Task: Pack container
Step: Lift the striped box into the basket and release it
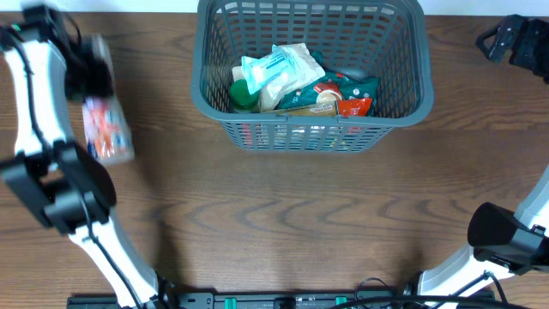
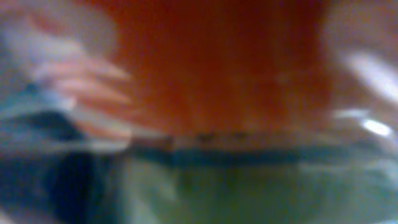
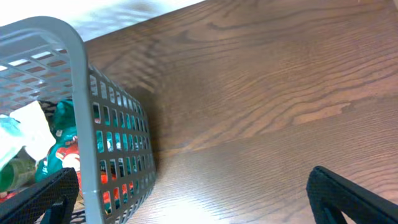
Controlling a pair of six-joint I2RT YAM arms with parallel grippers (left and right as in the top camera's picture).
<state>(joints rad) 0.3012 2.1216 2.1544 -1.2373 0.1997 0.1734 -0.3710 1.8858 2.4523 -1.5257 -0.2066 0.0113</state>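
The container (image 1: 199, 60) is a dark grey slotted basket at the back middle of the table. It holds a white and teal packet (image 1: 279, 70), a green item (image 1: 243, 96) and a red packet (image 1: 353, 106). My left gripper (image 1: 84, 69) is at the far left, shut on a clear packet with orange and red print (image 1: 107, 129). That packet fills the blurred left wrist view (image 2: 211, 68). My right gripper (image 1: 513, 39) is open and empty at the back right, apart from the basket. In the right wrist view (image 3: 196, 208) the basket wall (image 3: 118, 155) stands at the left.
The brown wooden table (image 1: 283, 223) runs under both arms. The arm bases stand at the front left (image 1: 73, 202) and the front right (image 1: 502, 236). A dark rail (image 1: 257, 300) lies along the front edge.
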